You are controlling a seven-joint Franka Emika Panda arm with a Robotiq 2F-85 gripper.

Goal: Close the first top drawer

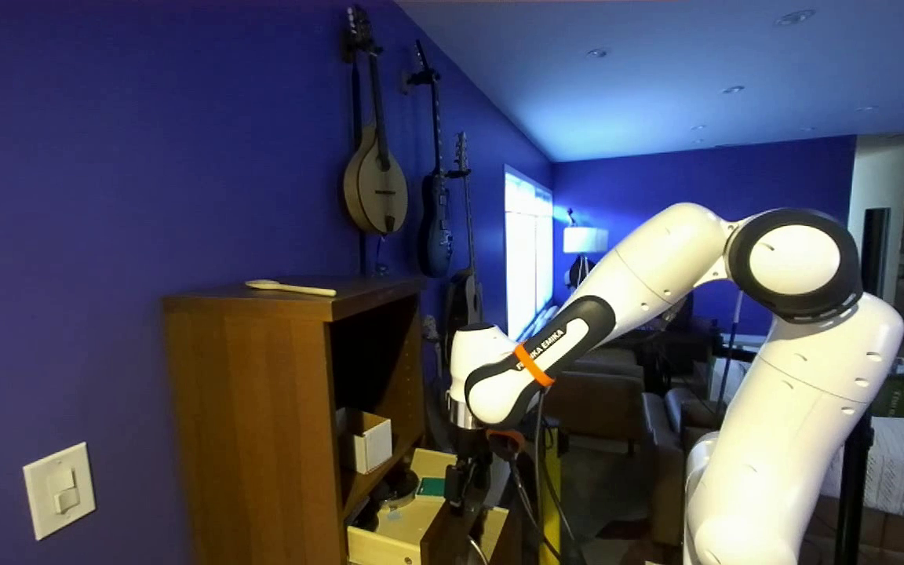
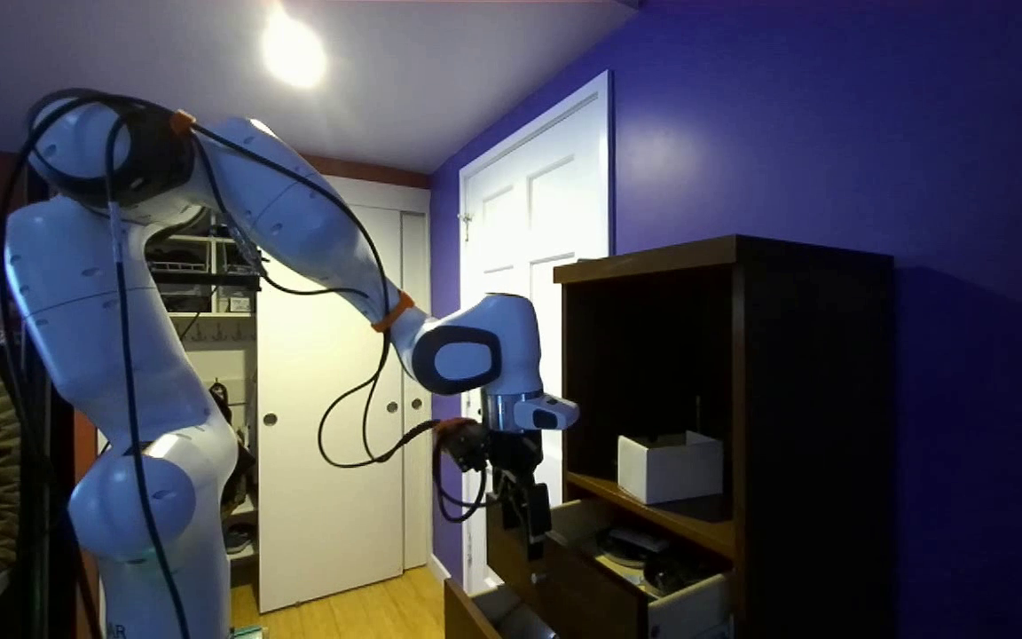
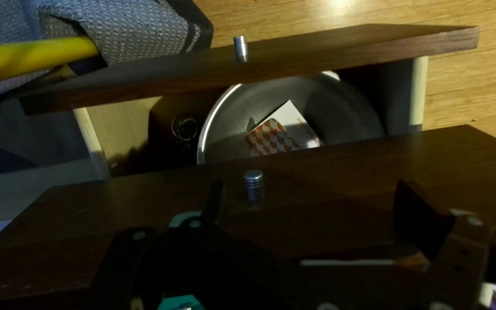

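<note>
My end effector (image 3: 311,193) is spread wide: fingers (image 3: 216,206) well apart, left and right in the wrist view, above the front of the top drawer (image 3: 338,168). Can't tell if the tips touch it. That drawer is pulled out of the brown cabinet (image 1: 256,424); its metal knob (image 3: 254,185) shows between the fingers, closer to the left one. Inside it I see a teal item (image 1: 431,486) plus dark stuff (image 2: 680,568), too murky to name. Lower drawer (image 3: 317,54) is out too, past the top one: round metal pan (image 3: 347,112) in it, patterned orange-and-white card (image 3: 284,131) lying in the pan. White box (image 2: 671,475) sits on the shelf (image 2: 680,525) just above the top drawer, seen in both exterior views. Wooden spoon (image 1: 291,288) lies on top of the cabinet. Behind all that, purple wall (image 1: 146,157). Farther off in an exterior view, stringed instruments (image 1: 376,188) hang along the wall, then to the right a bright window (image 1: 526,243) and a white lampshade (image 1: 585,239). In an exterior view I also get a white door (image 2: 546,204) beyond the cabinet, to its left, and pale sliding doors (image 2: 334,461) farther left.
</note>
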